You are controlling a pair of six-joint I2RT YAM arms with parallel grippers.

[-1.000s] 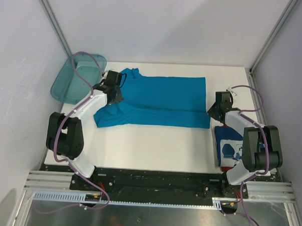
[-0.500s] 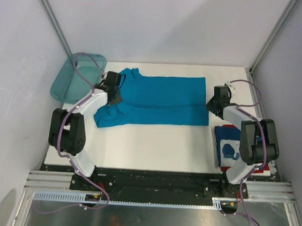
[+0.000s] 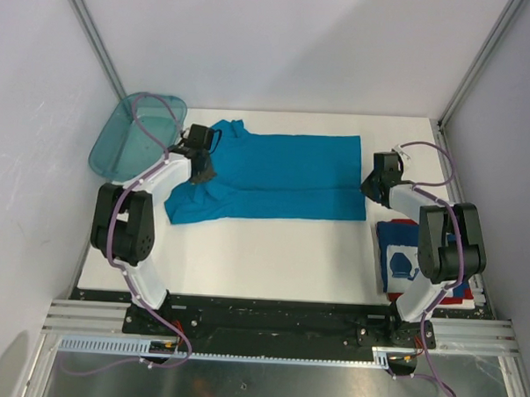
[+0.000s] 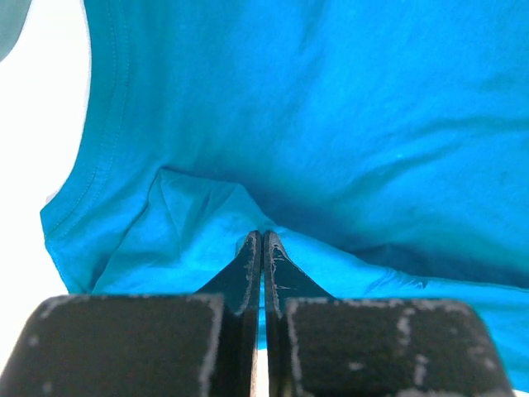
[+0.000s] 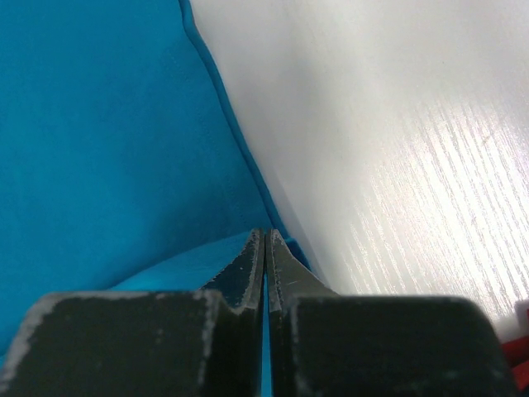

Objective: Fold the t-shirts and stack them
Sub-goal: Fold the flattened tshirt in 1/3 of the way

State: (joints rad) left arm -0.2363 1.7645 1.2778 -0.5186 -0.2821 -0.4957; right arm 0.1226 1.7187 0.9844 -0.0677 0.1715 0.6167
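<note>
1. Teal-blue cloth covers the far half of the white table (image 3: 271,251): the teal-blue t-shirt (image 3: 283,177) lies spread flat across it, collar end to the left and hem to the right, and a fold line runs along its length near the front edge
2. The left gripper (image 3: 198,171) sits at the shirt's left end, by the sleeve and shoulder; in the left wrist view its 2 fingers (image 4: 248,265) are pressed together, with a raised pucker of teal cloth pinched at their tips
3. The right gripper (image 3: 368,187) is at the shirt's right end, partway along the hem, at the fold line; the right wrist view shows its 2 fingers (image 5: 248,265) clamped tight, a sliver of teal fabric caught between them, with bare table just to the right
4. The folded dark blue t-shirt (image 3: 405,262) has its white cartoon print facing up and a red edge showing; it lies at the near right corner of the table, partly hidden under the right arm (image 3: 443,241) and apart from the teal shirt
5. A translucent teal plastic bin (image 3: 118,148) leans at the far left edge of the table, close to the teal shirt's collar end but not touching it
</note>
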